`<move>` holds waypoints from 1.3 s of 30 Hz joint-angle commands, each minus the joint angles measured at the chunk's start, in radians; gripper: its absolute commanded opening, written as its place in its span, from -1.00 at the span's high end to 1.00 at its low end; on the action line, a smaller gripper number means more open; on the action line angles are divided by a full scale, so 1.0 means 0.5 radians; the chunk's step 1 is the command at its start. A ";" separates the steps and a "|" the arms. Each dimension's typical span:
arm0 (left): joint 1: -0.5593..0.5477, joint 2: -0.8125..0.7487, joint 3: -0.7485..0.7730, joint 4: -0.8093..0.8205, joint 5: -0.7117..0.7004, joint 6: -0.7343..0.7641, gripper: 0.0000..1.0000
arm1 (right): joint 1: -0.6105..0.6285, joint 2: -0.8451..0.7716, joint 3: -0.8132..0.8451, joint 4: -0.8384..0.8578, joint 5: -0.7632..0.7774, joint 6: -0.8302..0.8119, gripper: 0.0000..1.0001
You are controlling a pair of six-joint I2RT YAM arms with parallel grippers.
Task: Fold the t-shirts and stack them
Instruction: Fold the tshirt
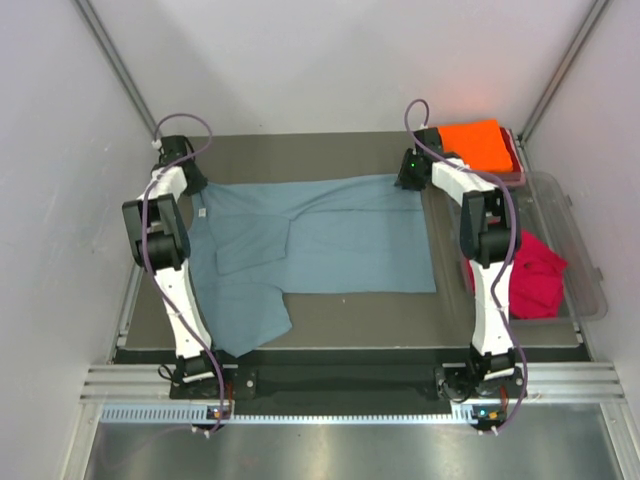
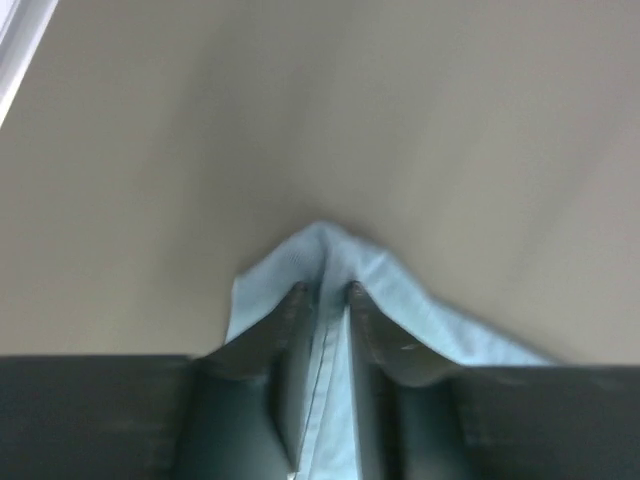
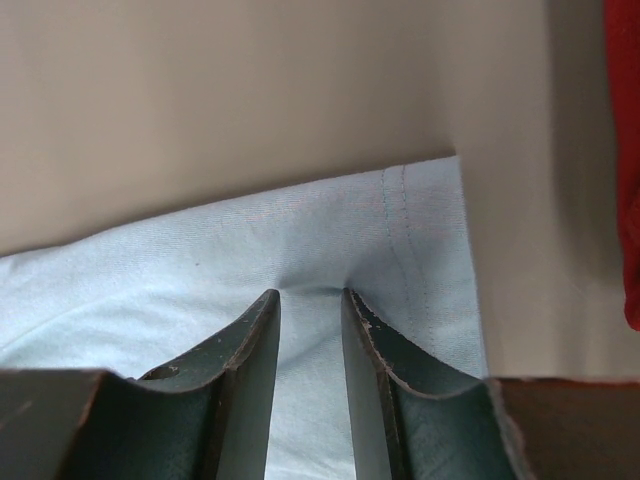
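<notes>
The grey-blue t-shirt [image 1: 340, 245] lies spread across the dark mat [image 1: 400, 315], one part folded over near its left side. My left gripper [image 1: 192, 178] is at the shirt's far left corner. In the left wrist view that gripper [image 2: 325, 290] is shut on a raised fold of the blue cloth [image 2: 400, 295]. My right gripper [image 1: 410, 176] is at the far right corner. There its tips [image 3: 310, 292] stand apart over the same shirt [image 3: 200, 270] near a stitched hem. The orange t-shirt [image 1: 480, 145] lies folded at the back right. The red t-shirt [image 1: 535, 275] lies crumpled in the tub.
A clear plastic tub [image 1: 580, 240] stands along the mat's right edge, close to the right arm. White walls close in the left, the back and the right. A strip of red cloth [image 3: 625, 150] shows at the right edge of the right wrist view.
</notes>
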 commanded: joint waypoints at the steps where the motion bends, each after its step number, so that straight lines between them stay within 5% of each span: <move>1: 0.011 0.170 0.198 -0.028 0.033 -0.022 0.52 | -0.011 -0.055 -0.055 0.004 0.023 -0.015 0.35; 5: 0.011 0.339 0.452 -0.182 -0.016 -0.056 1.00 | -0.021 -0.067 -0.116 0.004 0.094 -0.070 0.35; 17: 0.051 0.514 0.692 -0.209 -0.029 -0.123 1.00 | -0.039 0.013 -0.002 -0.039 0.229 -0.126 0.38; 19: 0.057 0.514 0.793 -0.268 0.048 -0.084 0.87 | -0.042 0.013 0.010 -0.048 0.220 -0.126 0.38; 23: 0.057 0.318 0.867 -0.446 0.137 -0.028 0.30 | -0.036 -0.070 0.080 -0.060 0.131 -0.162 0.32; 29: 0.057 -0.277 0.536 -0.584 -0.148 -0.108 -0.08 | -0.024 -0.288 0.142 -0.137 -0.007 -0.175 0.22; 39: 0.097 -1.201 -0.703 -0.838 -0.255 -0.586 -0.05 | 0.053 -0.871 -0.545 0.074 -0.197 -0.135 -0.04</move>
